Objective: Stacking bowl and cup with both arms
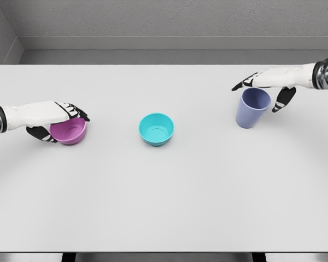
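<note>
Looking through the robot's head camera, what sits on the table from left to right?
Left hand at the purple plastic bowl → teal plastic bowl → blue-violet plastic cup with the right hand over it.

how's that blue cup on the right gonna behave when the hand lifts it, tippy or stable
The blue cup is taller than the teal bowl and narrows toward its base, so a sideways nudge would probably tip it. It looks rigid and smooth, so it may slip. The right hand is around its rim.
</note>
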Robot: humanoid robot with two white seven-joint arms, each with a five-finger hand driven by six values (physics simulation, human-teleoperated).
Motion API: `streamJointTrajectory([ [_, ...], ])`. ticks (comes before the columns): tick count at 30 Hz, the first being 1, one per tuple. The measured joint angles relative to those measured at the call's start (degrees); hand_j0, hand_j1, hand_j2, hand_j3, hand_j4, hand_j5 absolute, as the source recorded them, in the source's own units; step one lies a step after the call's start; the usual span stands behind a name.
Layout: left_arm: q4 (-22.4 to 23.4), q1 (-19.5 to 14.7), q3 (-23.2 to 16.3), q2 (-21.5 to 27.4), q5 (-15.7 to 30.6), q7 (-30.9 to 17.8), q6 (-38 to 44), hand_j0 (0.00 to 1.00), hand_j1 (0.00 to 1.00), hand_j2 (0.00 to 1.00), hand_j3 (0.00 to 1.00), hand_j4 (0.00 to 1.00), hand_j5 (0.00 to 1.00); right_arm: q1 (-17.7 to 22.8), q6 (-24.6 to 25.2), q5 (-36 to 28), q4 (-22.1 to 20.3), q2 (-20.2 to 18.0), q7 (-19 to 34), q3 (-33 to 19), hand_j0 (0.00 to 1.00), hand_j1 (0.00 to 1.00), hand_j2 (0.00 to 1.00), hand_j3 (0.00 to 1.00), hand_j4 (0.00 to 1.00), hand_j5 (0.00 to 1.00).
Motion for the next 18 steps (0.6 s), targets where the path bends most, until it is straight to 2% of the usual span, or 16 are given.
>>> streamJointTrajectory([
  [18,-5.9,-0.4,0.6,0.1,0.5,-0.1,0.0,0.66,0.66,0.66,0.66,0.66,0.66,-0.1,0.0,-0.1,-1.9,-0.8,0.0,1.0,1.00,1.00,1.00,1.00,1.00,1.00],
])
